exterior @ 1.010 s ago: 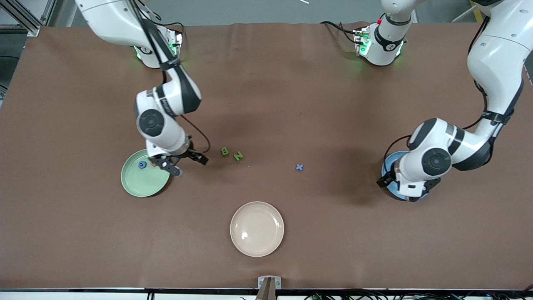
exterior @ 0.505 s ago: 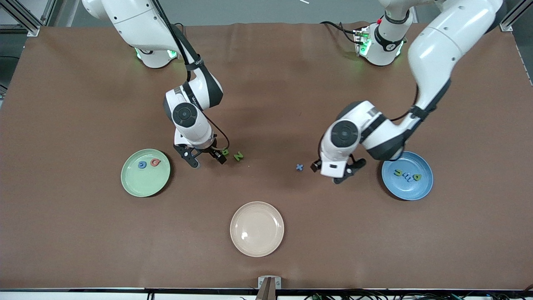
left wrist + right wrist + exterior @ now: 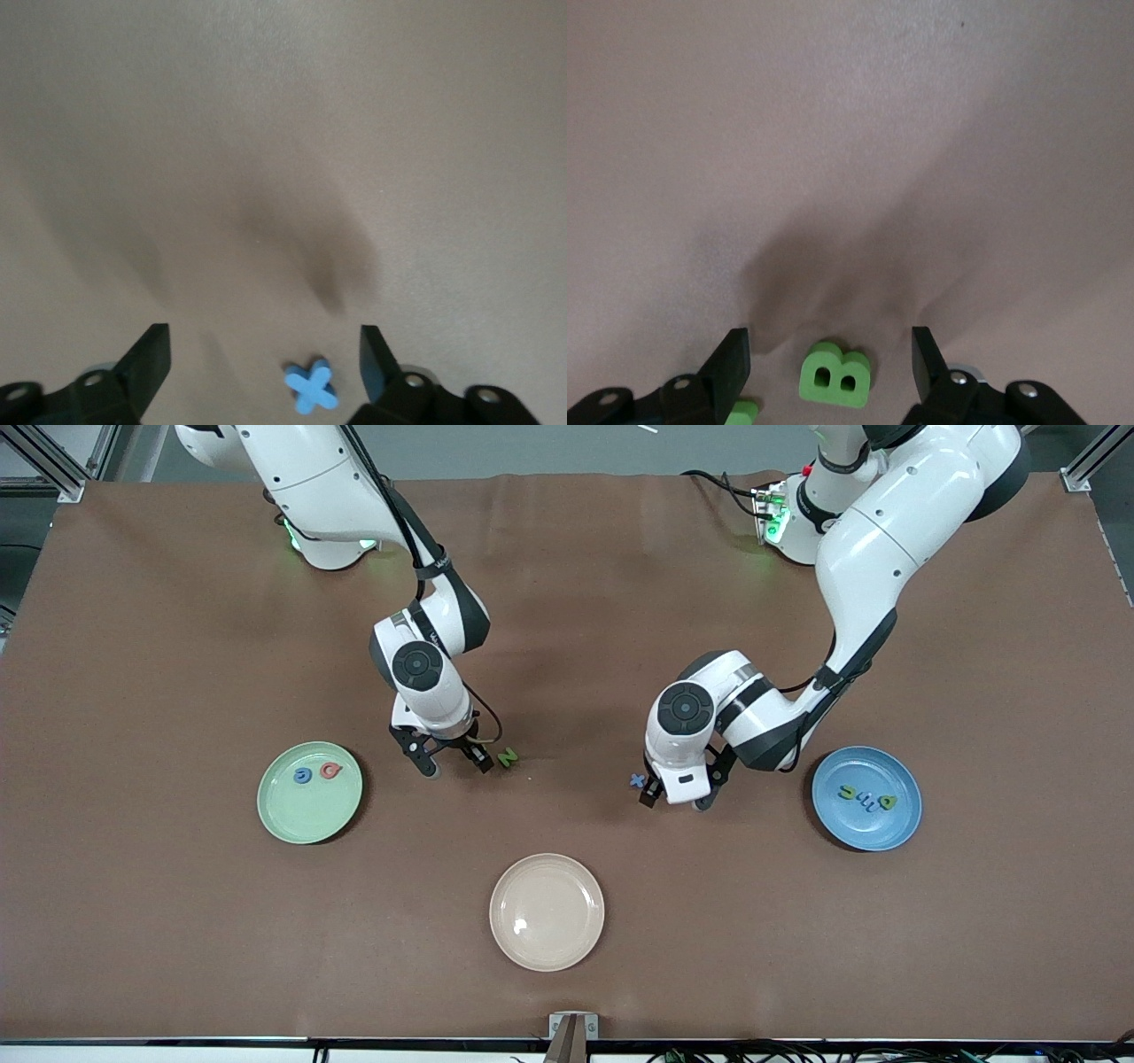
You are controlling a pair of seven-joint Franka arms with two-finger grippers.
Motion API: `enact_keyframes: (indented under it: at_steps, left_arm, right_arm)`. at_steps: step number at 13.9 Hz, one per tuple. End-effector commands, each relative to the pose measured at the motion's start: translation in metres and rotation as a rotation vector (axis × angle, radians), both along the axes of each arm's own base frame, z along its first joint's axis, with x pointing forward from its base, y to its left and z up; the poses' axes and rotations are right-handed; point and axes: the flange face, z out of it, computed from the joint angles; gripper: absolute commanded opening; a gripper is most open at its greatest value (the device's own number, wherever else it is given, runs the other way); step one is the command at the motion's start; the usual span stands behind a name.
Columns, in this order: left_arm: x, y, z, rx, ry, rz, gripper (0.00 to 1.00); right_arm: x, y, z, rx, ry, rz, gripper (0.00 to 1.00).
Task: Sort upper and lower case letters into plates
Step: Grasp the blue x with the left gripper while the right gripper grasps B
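The mint green plate (image 3: 306, 819) holds a blue letter (image 3: 303, 776) and a red letter (image 3: 330, 771). The sky blue plate (image 3: 864, 831) holds several small letters (image 3: 868, 801). My right gripper (image 3: 454, 762) is open just over a green B (image 3: 833, 376), which lies between its fingers (image 3: 735, 354) and is hidden in the front view. A green N (image 3: 507, 758) lies beside it. My left gripper (image 3: 673, 799) is open, with a small blue x (image 3: 310, 387) between its fingers (image 3: 370, 347); the x also shows in the front view (image 3: 636, 780).
A cream-beige plate (image 3: 547, 948) sits nearer the front camera, midway along the table. A corner of the green N (image 3: 741, 413) shows in the right wrist view by one finger. The brown mat (image 3: 567, 602) covers the table.
The right gripper moved from the green plate to over the B, leaving the red letter in the plate. The left gripper moved from over the blue plate to the blue x.
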Motion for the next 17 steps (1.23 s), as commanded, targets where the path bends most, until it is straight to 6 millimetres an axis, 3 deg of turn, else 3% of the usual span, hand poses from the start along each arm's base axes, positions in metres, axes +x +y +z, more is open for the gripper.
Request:
enact_keyframes:
  at_steps: [1,3,5,8,11,14,17]
  left_arm:
    - [0.010,-0.013,0.002,-0.028,-0.019,0.105,0.88]
    - [0.007,-0.019,-0.001,-0.032,-0.010,0.109,0.82]
    - [0.005,-0.019,-0.008,-0.034,-0.002,0.108,0.72]
    - [0.002,-0.026,-0.012,-0.058,-0.008,0.128,0.72]
    - [0.001,-0.028,-0.014,-0.057,-0.009,0.123,0.72]
    - [-0.005,-0.034,-0.017,-0.055,-0.003,0.112,0.67]
    - [-0.005,-0.034,-0.021,-0.053,0.000,0.108,0.67]
  right_arm:
    - [-0.004,0.002,-0.003,-0.001,-0.006,-0.018,0.68]
    - [-0.009,0.008,-0.004,-0.002,-0.003,-0.028,0.58]
    - [-0.009,0.008,-0.004,-0.005,0.001,-0.027,0.42]
    - [-0.009,0.008,-0.004,-0.007,0.005,-0.027,0.03]
    - [0.001,-0.001,0.005,-0.001,-0.008,0.002,0.00]
    - [0.032,-0.043,0.032,-0.006,0.008,0.110,0.00]
    - [0.075,-0.117,0.069,-0.002,0.036,0.250,0.00]
